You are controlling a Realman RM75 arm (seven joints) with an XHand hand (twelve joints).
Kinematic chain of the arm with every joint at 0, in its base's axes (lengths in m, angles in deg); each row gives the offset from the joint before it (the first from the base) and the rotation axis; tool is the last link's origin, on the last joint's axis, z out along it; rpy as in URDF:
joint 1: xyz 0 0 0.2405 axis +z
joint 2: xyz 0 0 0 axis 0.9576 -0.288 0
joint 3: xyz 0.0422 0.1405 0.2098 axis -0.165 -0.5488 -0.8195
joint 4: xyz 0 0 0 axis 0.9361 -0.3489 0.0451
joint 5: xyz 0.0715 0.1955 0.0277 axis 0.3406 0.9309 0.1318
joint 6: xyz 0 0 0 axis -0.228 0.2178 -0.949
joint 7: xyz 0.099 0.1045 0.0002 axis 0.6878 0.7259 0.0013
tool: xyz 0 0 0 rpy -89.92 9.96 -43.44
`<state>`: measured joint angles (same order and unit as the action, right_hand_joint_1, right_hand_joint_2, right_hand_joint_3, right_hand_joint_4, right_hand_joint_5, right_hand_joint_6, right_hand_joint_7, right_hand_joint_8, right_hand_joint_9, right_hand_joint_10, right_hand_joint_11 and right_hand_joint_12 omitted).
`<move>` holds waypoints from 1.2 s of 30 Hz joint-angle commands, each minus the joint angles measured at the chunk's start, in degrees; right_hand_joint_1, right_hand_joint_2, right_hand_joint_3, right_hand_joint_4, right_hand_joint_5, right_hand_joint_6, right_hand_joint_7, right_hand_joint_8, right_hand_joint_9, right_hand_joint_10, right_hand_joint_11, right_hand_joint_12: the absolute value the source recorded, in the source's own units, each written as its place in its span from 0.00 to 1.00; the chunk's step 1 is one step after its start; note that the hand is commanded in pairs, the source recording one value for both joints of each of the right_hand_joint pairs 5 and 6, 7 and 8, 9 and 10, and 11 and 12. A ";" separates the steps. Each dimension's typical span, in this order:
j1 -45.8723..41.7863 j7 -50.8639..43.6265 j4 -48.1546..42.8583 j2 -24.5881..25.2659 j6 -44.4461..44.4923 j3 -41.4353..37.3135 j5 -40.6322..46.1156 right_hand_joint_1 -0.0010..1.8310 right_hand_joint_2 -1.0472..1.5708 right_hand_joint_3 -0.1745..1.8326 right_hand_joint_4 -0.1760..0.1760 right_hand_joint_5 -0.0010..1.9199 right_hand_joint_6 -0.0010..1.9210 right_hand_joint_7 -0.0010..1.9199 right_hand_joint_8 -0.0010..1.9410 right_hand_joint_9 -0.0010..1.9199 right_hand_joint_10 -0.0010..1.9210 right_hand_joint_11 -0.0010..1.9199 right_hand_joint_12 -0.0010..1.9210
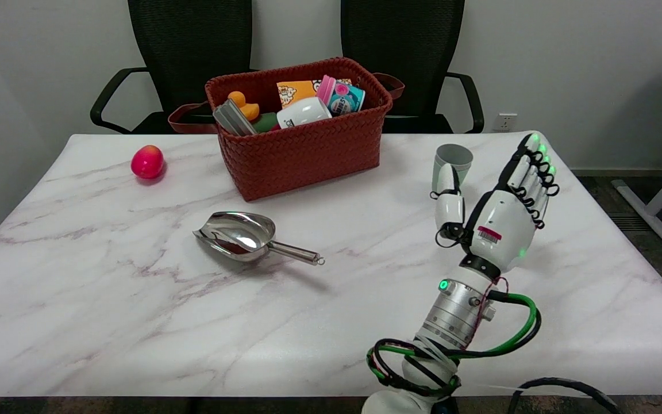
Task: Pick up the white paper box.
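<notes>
Head view: right hand (500, 221) hangs above the table's (107, 299) right side, back toward the camera, fingers (529, 167) stretched out side by side, thumb held apart, nothing visibly in it. Its thumb tip overlaps the green cup (453, 156) just behind. Where the box lies cannot be told; none shows. Scoop (239, 233) lies mid-table, basket (308, 149) stands beyond it, red ball (147, 161) sits far left.
</notes>
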<state>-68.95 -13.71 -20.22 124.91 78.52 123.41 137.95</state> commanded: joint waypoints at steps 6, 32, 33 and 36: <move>5.99 -0.84 0.84 2.75 3.16 -4.48 7.65 0.28 0.84 0.05 0.50 0.00 0.00 0.00 0.00 0.00 0.00 0.09 0.09; 0.40 31.73 -3.04 -4.26 3.00 -4.48 14.57 0.33 0.83 0.00 0.50 0.00 0.00 0.00 0.00 0.00 0.00 0.00 0.00; 0.53 32.72 -2.91 -4.47 3.00 -4.48 15.44 0.32 0.84 0.01 0.50 0.00 0.00 0.00 0.00 0.00 0.00 0.00 0.00; 0.85 34.99 -2.30 -5.40 2.89 -4.40 17.67 0.31 0.86 0.03 0.50 0.00 0.00 0.00 0.00 0.00 0.00 0.00 0.00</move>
<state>-67.00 6.68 -22.96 123.40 81.44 119.42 148.07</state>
